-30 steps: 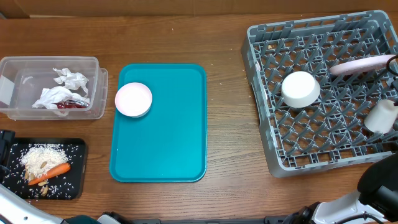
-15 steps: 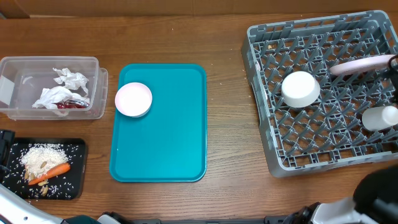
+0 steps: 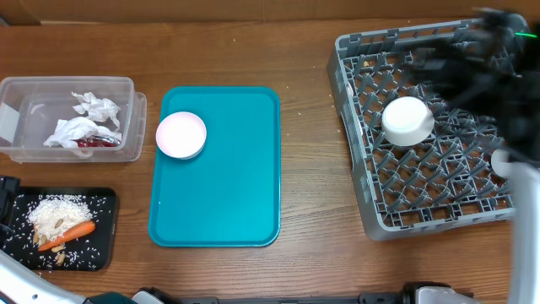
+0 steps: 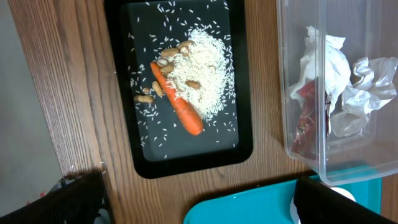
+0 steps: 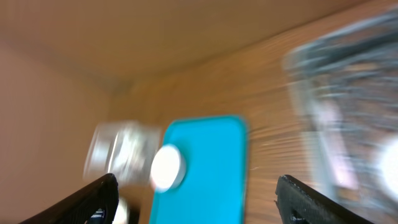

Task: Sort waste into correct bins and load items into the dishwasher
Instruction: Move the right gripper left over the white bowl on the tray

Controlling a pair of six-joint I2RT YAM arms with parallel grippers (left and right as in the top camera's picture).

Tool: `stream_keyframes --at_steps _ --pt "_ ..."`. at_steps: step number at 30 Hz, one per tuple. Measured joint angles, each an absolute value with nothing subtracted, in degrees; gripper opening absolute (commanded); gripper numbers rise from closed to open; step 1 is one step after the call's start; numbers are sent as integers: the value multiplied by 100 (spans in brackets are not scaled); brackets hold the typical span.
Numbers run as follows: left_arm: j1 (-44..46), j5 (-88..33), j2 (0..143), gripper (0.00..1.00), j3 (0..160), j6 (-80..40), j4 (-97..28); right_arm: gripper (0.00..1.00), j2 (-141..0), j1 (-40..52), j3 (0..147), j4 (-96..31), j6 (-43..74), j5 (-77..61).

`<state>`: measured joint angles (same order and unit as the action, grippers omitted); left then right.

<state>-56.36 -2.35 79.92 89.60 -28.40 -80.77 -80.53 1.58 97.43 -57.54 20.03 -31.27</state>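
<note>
1. The tub (image 3: 126, 84) on the worktop (image 3: 304, 127) holds two crumpled napkins (image 3: 94, 108) and one red wrapper (image 3: 97, 142), which lies partly under one of them.
2. The black tray (image 3: 105, 203), just beside the tub on the side nearer me, holds one heap of rice (image 3: 57, 209) with loose grains around it. One carrot (image 3: 76, 231) lies against the heap, with a few nut-like bits (image 4: 146, 96) close by.
3. The teal tray (image 3: 228, 186) carries one pink bowl (image 3: 180, 135), which sits just inside its left rim.
4. The rack (image 3: 422, 194) holds one white bowl (image 3: 407, 120) near its middle and one cup (image 3: 503, 162) at its right side, partly hidden by my right arm (image 3: 523, 219).
5. My left hand (image 4: 199, 199) hangs above the black tray and tub, fingers spread wide, nothing between them.
6. My right hand (image 5: 199, 199) is blurred, fingers spread, holding nothing.
</note>
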Motion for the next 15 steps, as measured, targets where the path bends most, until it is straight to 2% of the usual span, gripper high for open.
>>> stream_keyframes --at_steps 3,6,9,15 --pt "-5636 -237 7992 100 8960 -2840 -8077 94 -8534 1953 9743 -5524 1872 -2198" --pt "-5636 -237 7992 100 8960 -2840 -8077 93 -9439 3470 9745 -5054 1754 -1317" --pt "-5636 -237 7992 100 8960 -2840 -8079 91 -10447 4281 9741 -4473 1645 -934" --pt "-5636 -235 7992 100 8960 -2840 -8077 88 -11498 4908 9714 -3789 1435 -589"
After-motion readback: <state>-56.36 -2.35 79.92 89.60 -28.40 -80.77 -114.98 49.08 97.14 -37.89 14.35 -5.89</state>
